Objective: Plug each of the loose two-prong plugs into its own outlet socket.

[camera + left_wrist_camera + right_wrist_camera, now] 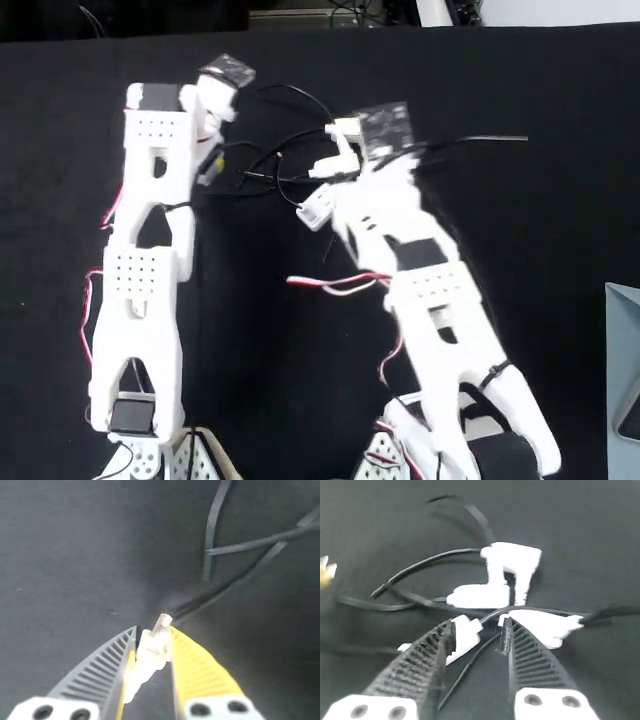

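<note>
- While the high view lays both white arms out over the black tabletop (pixel 560 200), it shows the left gripper (pixel 212 168) as little more than a fleck of yellow
- The left wrist view shows the left gripper (pixel 152 630) clenched on a white two-prong plug (pixel 151 652), with one pale prong (pixel 163 622) poking past the tips
- That close view also shows the make of the fingers (pixel 195 665): one grey and one yellow, both ribbed like ladders
- In its own wrist view the right gripper (pixel 479 625) stands released, its dark ribbed fingers apart; a thin black cable (pixel 470 667) runs between them and a second plug (pixel 464 637), white and boxy, lies against one finger's inner side
- Just beyond lie blocky white plastic pieces (pixel 512 560), linked by glossy black cords (pixel 415 567)
- From above, those cords are thin loops between the two arm tips
</note>
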### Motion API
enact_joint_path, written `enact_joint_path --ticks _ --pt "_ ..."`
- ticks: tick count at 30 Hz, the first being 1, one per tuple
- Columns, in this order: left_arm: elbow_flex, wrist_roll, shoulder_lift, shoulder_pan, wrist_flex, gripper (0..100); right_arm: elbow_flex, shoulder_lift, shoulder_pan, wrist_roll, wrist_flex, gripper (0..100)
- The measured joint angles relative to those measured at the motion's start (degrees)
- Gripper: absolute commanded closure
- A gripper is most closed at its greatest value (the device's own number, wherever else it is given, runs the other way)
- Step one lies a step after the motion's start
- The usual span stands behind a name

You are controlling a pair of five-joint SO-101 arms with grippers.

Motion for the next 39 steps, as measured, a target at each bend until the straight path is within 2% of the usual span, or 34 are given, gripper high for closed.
enact_joint_path --ticks 7,13,16,20,23,25,30,37,39 --pt "21.4 0.0 -15.6 8.9 0.0 97 -2.4 0.0 6.4 -6.7 0.0 85.0" --pt "41.5 0.0 -29.2 17.4 -2.2 97 -2.5 0.0 9.5 -9.0 0.0 85.0" --pt "52.9 0.0 -35.2 20.7 -7.7 97 -2.5 0.0 10.2 -10.1 0.0 85.0" --pt "70.3 0.0 -43.3 23.6 -19.2 95 -4.0 0.0 12.0 -12.1 0.0 85.0" --pt "82.6 0.0 -49.2 24.1 -27.5 84 -4.0 0.0 12.6 -12.7 0.0 85.0" --pt "88.4 0.0 -52.5 24.1 -30.0 78 -4.0 0.0 12.6 -12.7 0.0 85.0" --pt "94.3 1.9 -61.1 23.9 -30.2 75 -4.0 0.0 12.6 -12.7 0.0 85.0" --pt "95.4 3.3 -75.4 21.5 -26.7 75 -4.0 0.0 12.6 -12.7 0.0 85.0" --pt "95.4 3.4 -79.4 19.3 -25.7 75 -4.0 0.0 12.6 -10.5 0.4 85.0"
